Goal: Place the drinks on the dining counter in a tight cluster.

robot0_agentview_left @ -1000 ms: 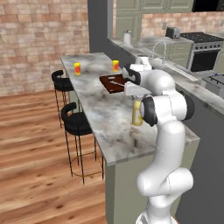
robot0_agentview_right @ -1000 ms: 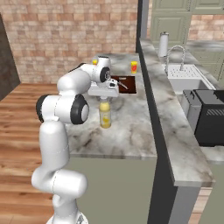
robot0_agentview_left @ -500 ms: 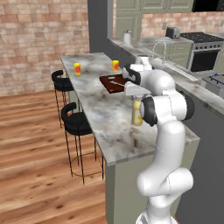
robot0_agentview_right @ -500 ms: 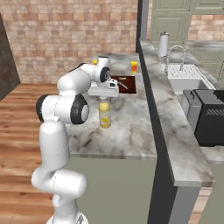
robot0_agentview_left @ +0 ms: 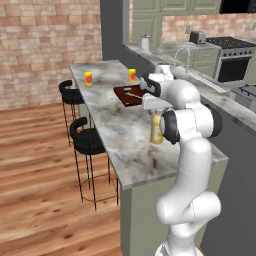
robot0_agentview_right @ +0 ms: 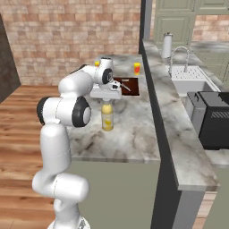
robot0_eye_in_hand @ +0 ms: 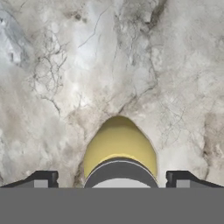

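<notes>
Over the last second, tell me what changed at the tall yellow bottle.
Nothing changed. The gripper is still open: its fingertips stand clear on either side of the tall yellow bottle with the pale cap. The bottle stays upright at the same spot on the grey-white veined marble dining counter, and the arm hangs above it as before. The dark cutting board and two small orange cups are unchanged.

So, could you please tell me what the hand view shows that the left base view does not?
The hand view alone looks straight down on the yellow bottle's pale cap, between the gripper's spread fingertips, apart from both. The left base view alone shows two bar stools, a brown cutting board and two orange drinks. Both show the yellow bottle upright on the marble counter.
</notes>
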